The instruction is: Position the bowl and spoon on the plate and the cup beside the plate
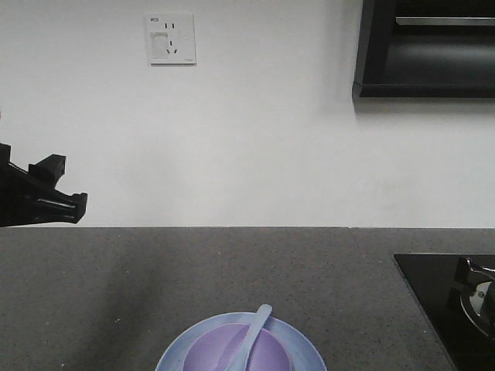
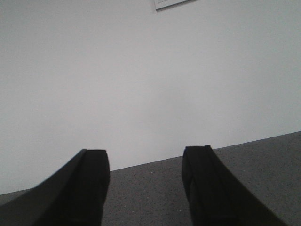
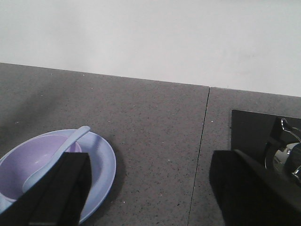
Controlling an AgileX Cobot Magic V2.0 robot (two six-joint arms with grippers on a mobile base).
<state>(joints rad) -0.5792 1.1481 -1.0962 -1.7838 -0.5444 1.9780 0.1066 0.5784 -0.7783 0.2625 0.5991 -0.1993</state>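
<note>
Bowl (image 3: 23,162) with spoon (image 3: 57,157) on plate (image 3: 103,162), partly behind right jaws; left jaws, right jaws spread, empty

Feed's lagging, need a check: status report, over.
Left gripper open, empty. Right gripper open, empty, over counter. Spoon in bowl, bowl on plate. Cup not in view.

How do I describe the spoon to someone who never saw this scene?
On the grey counter, left of the black stove, sits a light blue plate holding a lavender bowl. The spoon lies in that bowl: the only slim, pale bluish-white piece.
</note>
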